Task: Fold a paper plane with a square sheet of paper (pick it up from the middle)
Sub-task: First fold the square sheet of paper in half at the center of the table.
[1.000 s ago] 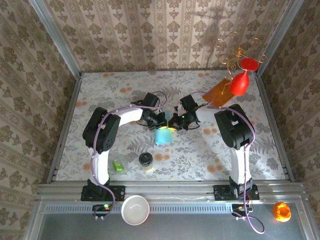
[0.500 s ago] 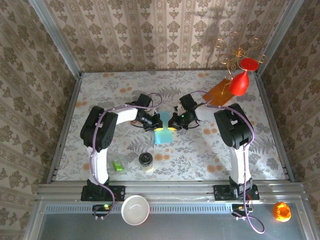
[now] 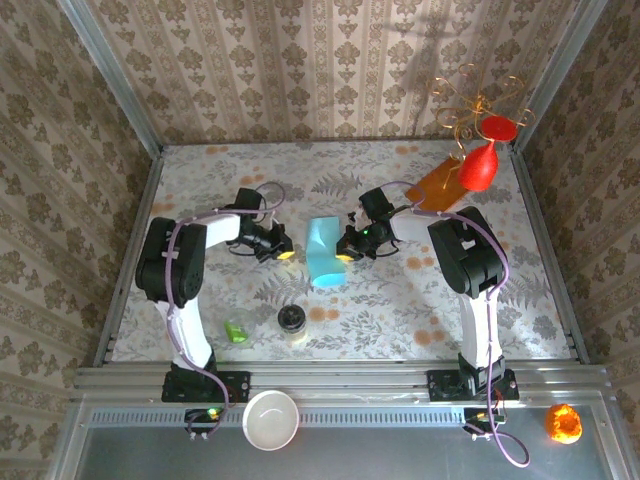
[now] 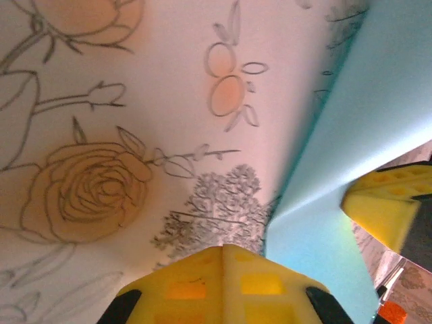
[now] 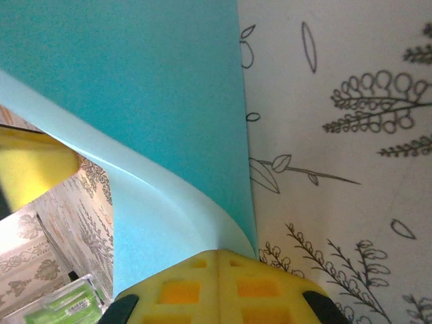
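The square sheet of paper (image 3: 322,255), light blue, lies part-folded at mid-table, one flap lifting off the surface. My right gripper (image 3: 345,252) is shut, its yellow tips (image 5: 219,255) against the paper's (image 5: 135,81) right edge where the curled flap begins; whether they pinch it I cannot tell. My left gripper (image 3: 283,252) is shut and holds nothing, a short way left of the sheet. In the left wrist view its tips (image 4: 223,251) hover over bare tablecloth, with the paper (image 4: 351,135) off to the right and the right gripper's fingertip (image 4: 381,209) beyond it.
An orange-brown sheet (image 3: 435,185), a red glass-shaped object (image 3: 480,165) and a gold wire stand (image 3: 475,105) sit at the back right. A dark-lidded jar (image 3: 292,322) and a green item (image 3: 237,330) stand near the front. A white bowl (image 3: 271,418) rests on the front rail.
My left gripper has pulled away leftward off the paper. The sheet's flap has sprung up and the paper looks longer. The right gripper has stayed at the paper's right edge.
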